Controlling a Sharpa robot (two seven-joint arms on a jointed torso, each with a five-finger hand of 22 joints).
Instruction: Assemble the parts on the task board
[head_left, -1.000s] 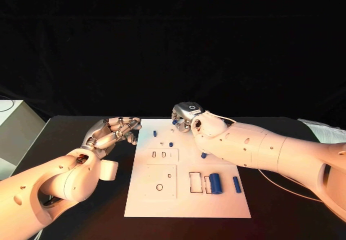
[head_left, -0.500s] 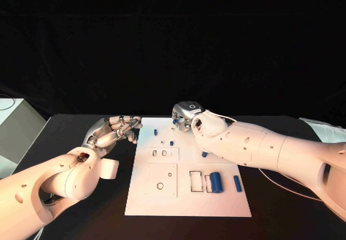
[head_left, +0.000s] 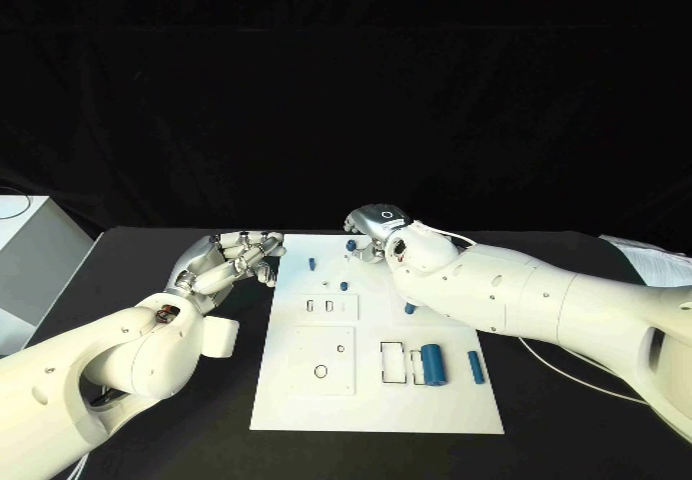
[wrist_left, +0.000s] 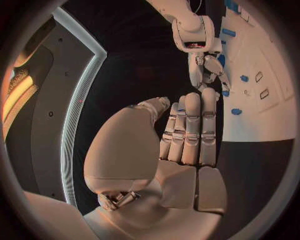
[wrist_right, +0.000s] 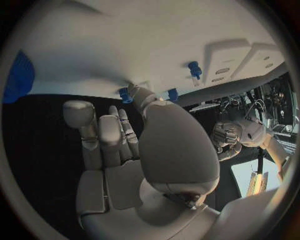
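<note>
The white task board (head_left: 375, 400) lies mid-table with rectangular and round slots. Small blue parts stand near its far end (head_left: 312, 264) (head_left: 343, 286) (head_left: 351, 245). Another small part (head_left: 408, 309) lies mid-board, and two longer blue parts (head_left: 431, 363) (head_left: 475, 367) lie at the right by a slot. My right hand (head_left: 378, 232) hovers over the board's far edge with fingers loosely curled and nothing in its palm. Its thumb tip (wrist_right: 134, 92) is close beside a blue part (wrist_right: 125, 95). My left hand (head_left: 231, 262) hangs left of the board, fingers bent and together, holding nothing (wrist_left: 187, 135).
A grey box (head_left: 29, 260) stands at the table's left edge. A thin cable (head_left: 562, 370) trails under my right arm, right of the board. Bare black table surrounds the board.
</note>
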